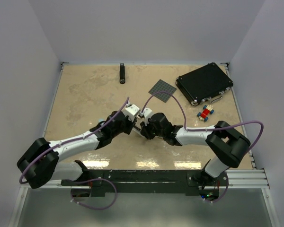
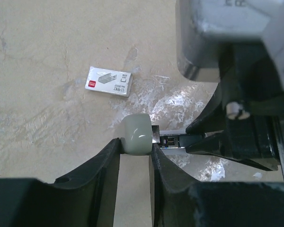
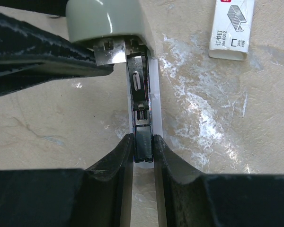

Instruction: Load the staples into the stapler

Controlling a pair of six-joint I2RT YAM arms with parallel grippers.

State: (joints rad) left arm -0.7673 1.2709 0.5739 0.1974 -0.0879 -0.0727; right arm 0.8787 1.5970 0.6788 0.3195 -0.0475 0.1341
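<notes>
Now, clamping the stapler (image 2: 135,128) by its rounded end in the left pincer (image 2: 135,145), pinching its metal rail in the right pincer (image 3: 143,142), with long axis strung pincer to pincer. Spotting the staples (image 2: 110,81) on the bench (image 2: 38,38), upper left, just beyond.

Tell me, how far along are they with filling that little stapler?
Done: the stapler is opened, its metal track exposed. In hand: left gripper clamps its rounded end, right gripper pinches the track. Left: the staple box lies apart, untouched.
</notes>
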